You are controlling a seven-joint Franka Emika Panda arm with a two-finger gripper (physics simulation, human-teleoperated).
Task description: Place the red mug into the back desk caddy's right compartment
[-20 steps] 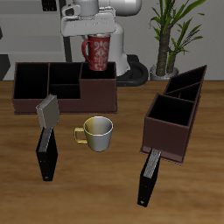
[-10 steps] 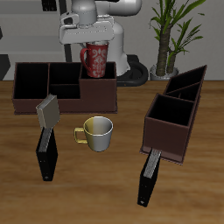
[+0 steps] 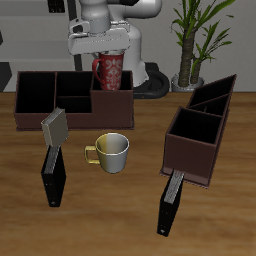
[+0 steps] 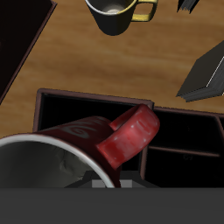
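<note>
Soft, even light is washing over the table, coming from above; the upright books are casting only faint shadows. Nothing is glaring. The exterior render is looking coarse and pixelated. In the wrist view, the red mug is looming close and slightly soft.

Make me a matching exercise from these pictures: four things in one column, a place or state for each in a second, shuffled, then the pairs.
Things:
1. red mug
2. white and yellow mug
3. back desk caddy
4. potted plant

Places or states:
A. behind the table
B. on bare wood, yellow handle
C. long side facing the exterior camera
D. partly sunk into the right compartment

Pairs: 1-D, 2-B, 3-C, 4-A
</note>
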